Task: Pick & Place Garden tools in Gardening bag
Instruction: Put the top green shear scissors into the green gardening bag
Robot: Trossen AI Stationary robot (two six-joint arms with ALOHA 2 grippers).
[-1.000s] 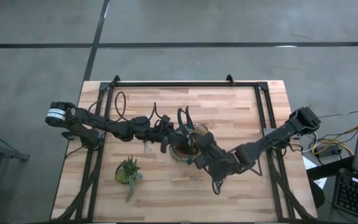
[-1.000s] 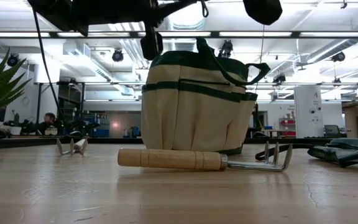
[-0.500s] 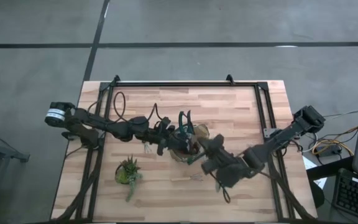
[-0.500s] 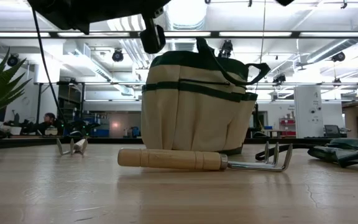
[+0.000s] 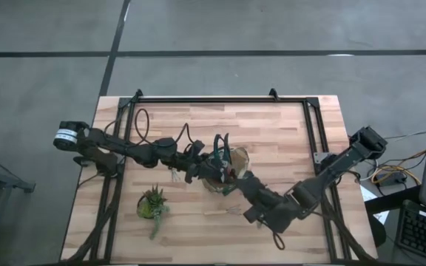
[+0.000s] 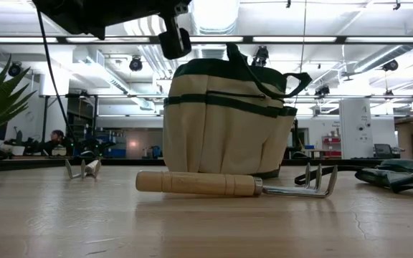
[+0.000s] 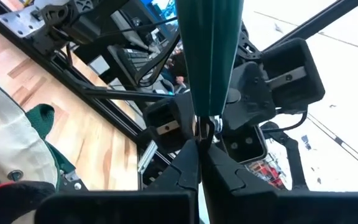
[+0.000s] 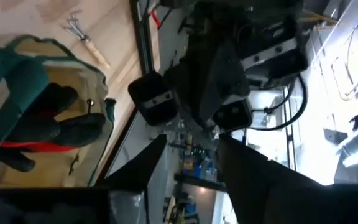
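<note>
The gardening bag point(image 6: 226, 118), tan with dark green trim, stands on its base at the table's middle point(image 5: 224, 174). A red-and-black glove point(image 8: 39, 134) lies inside it. My left gripper point(image 7: 201, 146) is shut on one bag handle at the bag's left rim point(image 5: 202, 168). My right gripper point(image 8: 191, 140) hangs open and holds nothing, just near-right of the bag point(image 5: 237, 181). One wooden-handled pronged tool point(image 6: 228, 184) lies in front of the bag, another point(image 6: 83, 168) lies to its left. Pruning shears point(image 6: 396, 175) lie at the right. My left gripper pinches the bag's dark green loop handle point(image 7: 207, 93) between its two fingers, coming at it from the table's left. The strap runs straight out from the fingertips. The bag still stands on its base on the table.
A small potted succulent point(image 5: 152, 205) stands near the front left of the table. The dark frame rails point(image 5: 316, 140) run along the far and side edges. Bare wood shows at the far side behind the bag.
My right gripper has drawn back level from the bag toward the table's near right. In the low view it has gone out of the picture. My left gripper and the bag have stayed in place.
</note>
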